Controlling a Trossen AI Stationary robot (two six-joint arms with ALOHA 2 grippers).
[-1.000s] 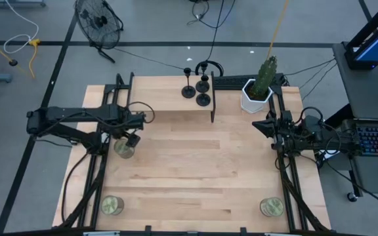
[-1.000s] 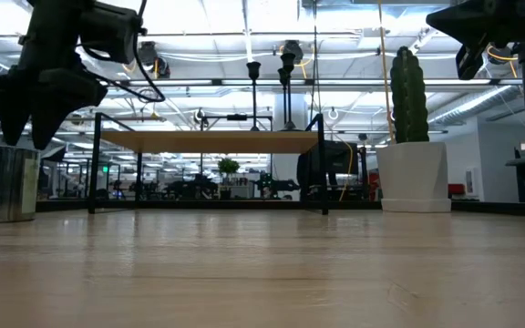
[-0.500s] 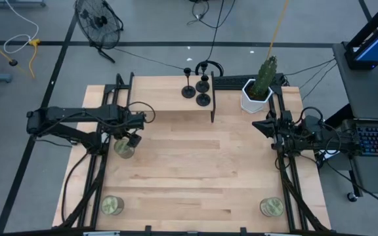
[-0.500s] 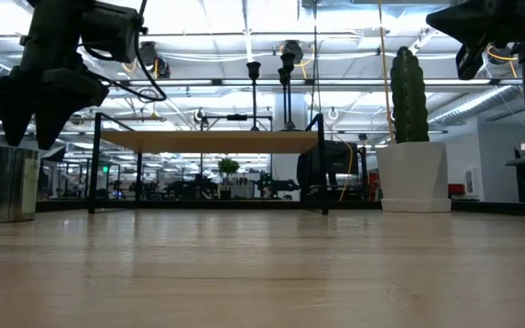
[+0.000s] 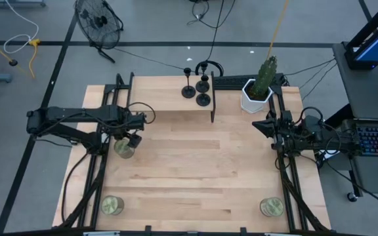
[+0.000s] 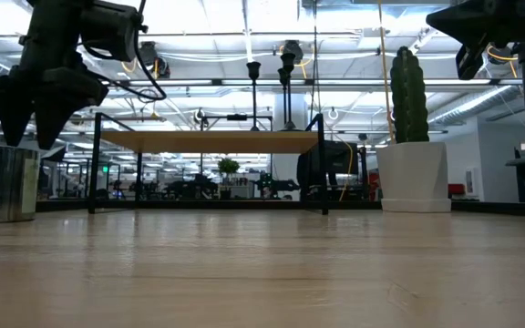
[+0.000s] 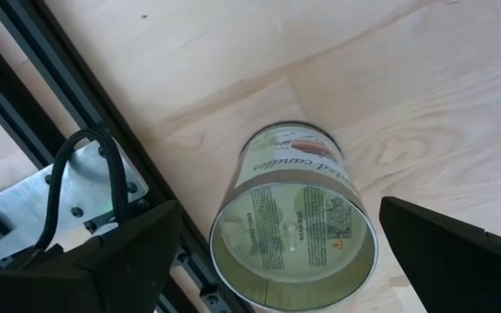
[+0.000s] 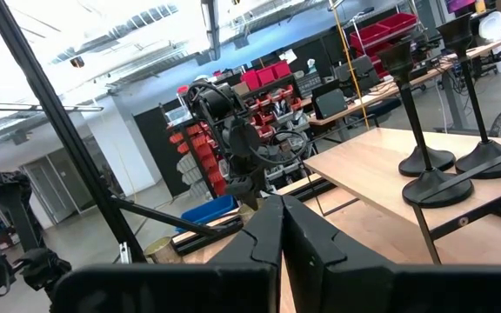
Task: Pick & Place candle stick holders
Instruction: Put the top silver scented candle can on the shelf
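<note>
The three small black metal candle stick holders (image 5: 197,88), each with a round flat base, a thin stem and a small cup on top, stand close together on a raised wooden shelf with black metal legs (image 5: 169,98) at the far middle of the light wooden desk (image 5: 202,170). Just beside the shelf, toward the right arm, is a white pot with a tall green cactus (image 5: 258,88). The left tool (image 5: 131,139) hangs over a round metal candle tin with a greenish top near the left edge of the desk; in the left wrist view its two dark fingers (image 7: 103,278) are wide apart on both sides of this tin (image 7: 294,217), above its rim and not touching it. The right tool (image 5: 262,124) waits at the right edge of the desk, near the cactus pot, with its fingers (image 8: 272,235) pressed together and holding nothing. Two more metal candle tins with greenish tops stand at the near corners, one on the left (image 5: 112,206) and one on the right (image 5: 272,207). Between the left tool and the holders the desk surface is bare wood, but the shelf is higher than the desk.
</note>
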